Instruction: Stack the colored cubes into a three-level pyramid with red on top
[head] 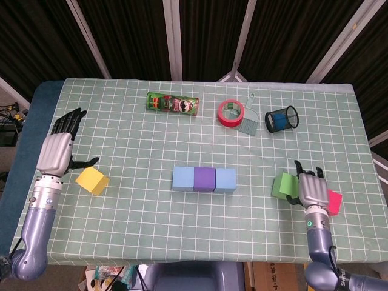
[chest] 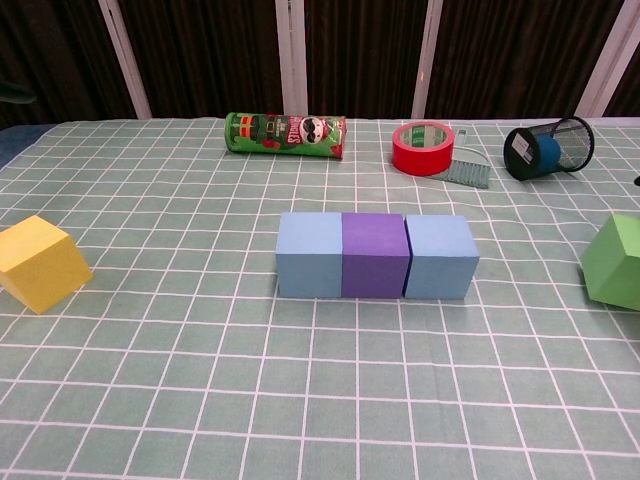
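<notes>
A row of three cubes lies mid-table: light blue (head: 183, 179), purple (head: 204, 179), light blue (head: 225, 179); the chest view shows them as blue (chest: 309, 254), purple (chest: 375, 255), blue (chest: 441, 256). My right hand (head: 313, 190) grips the green cube (head: 283, 185) at the right, and that cube (chest: 612, 262) sits tilted at the frame edge in the chest view. The red cube (head: 334, 201) peeks out behind that hand. My left hand (head: 58, 149) hovers open just left of the yellow cube (head: 92, 180), which the chest view shows at the far left (chest: 38, 263).
At the back lie a green chips can (head: 173, 103), a red tape roll (head: 231, 113), a small brush (head: 248, 123) and a tipped black mesh cup (head: 282, 118). The table's front edge runs close to both forearms.
</notes>
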Controlling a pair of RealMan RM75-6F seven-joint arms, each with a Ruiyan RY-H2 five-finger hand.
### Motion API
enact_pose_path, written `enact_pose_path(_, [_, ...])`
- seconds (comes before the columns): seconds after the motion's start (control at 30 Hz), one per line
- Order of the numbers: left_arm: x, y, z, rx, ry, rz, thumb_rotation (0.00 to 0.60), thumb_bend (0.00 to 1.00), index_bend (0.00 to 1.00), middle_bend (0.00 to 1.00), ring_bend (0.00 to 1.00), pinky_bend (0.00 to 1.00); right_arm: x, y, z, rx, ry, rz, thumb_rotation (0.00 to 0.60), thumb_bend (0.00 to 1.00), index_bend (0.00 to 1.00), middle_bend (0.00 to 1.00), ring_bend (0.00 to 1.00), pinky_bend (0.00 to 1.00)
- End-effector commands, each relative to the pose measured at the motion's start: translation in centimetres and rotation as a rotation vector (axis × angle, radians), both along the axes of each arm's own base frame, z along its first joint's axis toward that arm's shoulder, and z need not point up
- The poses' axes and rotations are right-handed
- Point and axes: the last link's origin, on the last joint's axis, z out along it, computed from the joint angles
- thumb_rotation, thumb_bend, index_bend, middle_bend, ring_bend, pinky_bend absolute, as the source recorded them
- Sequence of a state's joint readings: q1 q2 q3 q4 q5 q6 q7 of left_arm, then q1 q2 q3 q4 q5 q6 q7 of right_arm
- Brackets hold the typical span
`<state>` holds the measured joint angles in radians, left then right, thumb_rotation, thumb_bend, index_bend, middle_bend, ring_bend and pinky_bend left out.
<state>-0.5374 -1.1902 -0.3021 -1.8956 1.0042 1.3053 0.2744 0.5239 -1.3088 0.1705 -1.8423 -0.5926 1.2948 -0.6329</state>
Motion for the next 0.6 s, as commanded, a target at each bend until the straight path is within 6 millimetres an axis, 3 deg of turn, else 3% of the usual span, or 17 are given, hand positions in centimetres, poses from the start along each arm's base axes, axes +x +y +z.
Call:
enact_pose_path(0.03, [0.0, 0.0, 0.0, 0.001, -0.001, 0.000, 0.600, 0.10, 0.00, 0.02, 0.00, 0.00, 1.2, -0.3, 0.5, 0.002, -0.011, 0.039, 0.600, 0.27, 0.00, 0.39, 0.24, 0.00])
enact_pose_path(0.6, [-0.3, 0.3, 0.4, -0.011, -0.035, 0.024, 0.600, 0.10, 0.00, 0.02, 0.00, 0.00, 10.3, -3.7, 2.7, 0.042, 0.014, 0.210, 0.600, 0.27, 0.00, 0.39, 0.24, 0.00])
